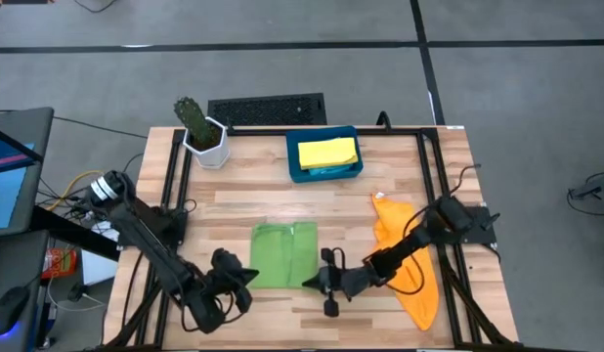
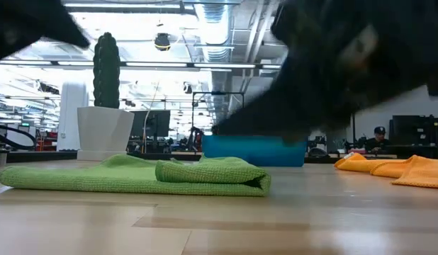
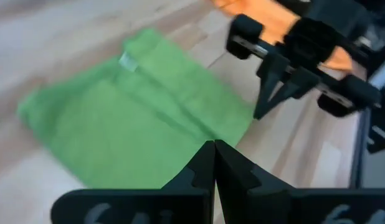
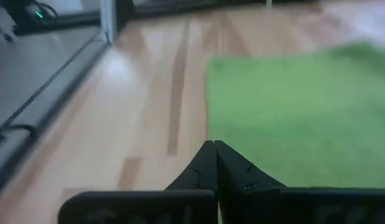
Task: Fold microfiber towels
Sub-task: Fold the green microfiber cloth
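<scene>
The folded green microfiber towel [image 1: 284,254] lay at lower centre of the high view; the left gripper [image 1: 251,277] and right gripper [image 1: 312,282] flanked its lower edge, both closed and empty.

A lab or open-plan workshop: exposed ceiling ducts [image 2: 212,28], strip lights, monitors [image 2: 414,131] behind the table [image 2: 219,219].

Tray [image 1: 294,166]: blue, rectangular, far side of table.
Cactus [image 1: 193,115]: green, upright in white pot [image 1: 208,147], far-left corner.
Table [image 1: 243,200]: light wood planks.
Vent grille [image 1: 267,110]: black, on floor behind table.
</scene>
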Robot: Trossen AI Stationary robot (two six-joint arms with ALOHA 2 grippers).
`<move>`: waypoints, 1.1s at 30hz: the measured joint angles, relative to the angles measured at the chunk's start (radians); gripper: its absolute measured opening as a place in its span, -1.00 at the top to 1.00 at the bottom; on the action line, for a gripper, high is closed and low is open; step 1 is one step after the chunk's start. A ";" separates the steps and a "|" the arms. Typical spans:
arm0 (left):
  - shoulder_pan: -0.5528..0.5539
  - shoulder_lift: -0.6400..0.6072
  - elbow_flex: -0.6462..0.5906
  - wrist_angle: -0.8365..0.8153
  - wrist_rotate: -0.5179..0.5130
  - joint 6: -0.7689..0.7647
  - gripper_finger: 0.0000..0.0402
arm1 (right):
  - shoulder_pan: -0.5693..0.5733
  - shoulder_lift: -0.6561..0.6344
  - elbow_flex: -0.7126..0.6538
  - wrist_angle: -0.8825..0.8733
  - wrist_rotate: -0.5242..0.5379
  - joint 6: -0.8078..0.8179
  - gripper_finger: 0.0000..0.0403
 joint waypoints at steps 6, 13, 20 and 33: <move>-0.025 0.110 -0.024 -0.038 0.102 -0.256 0.99 | -0.011 0.119 0.042 0.007 -0.002 0.089 0.88; -0.042 0.176 -0.025 -0.037 0.255 -0.397 0.89 | -0.001 0.079 0.043 -0.017 -0.039 0.094 0.92; -0.083 0.184 -0.024 -0.057 0.132 -0.544 0.86 | -0.023 0.069 0.098 -0.011 -0.007 -0.062 0.88; -0.065 0.203 -0.024 -0.087 0.187 -0.582 0.86 | -0.086 0.210 0.215 -0.003 -0.115 -0.003 0.88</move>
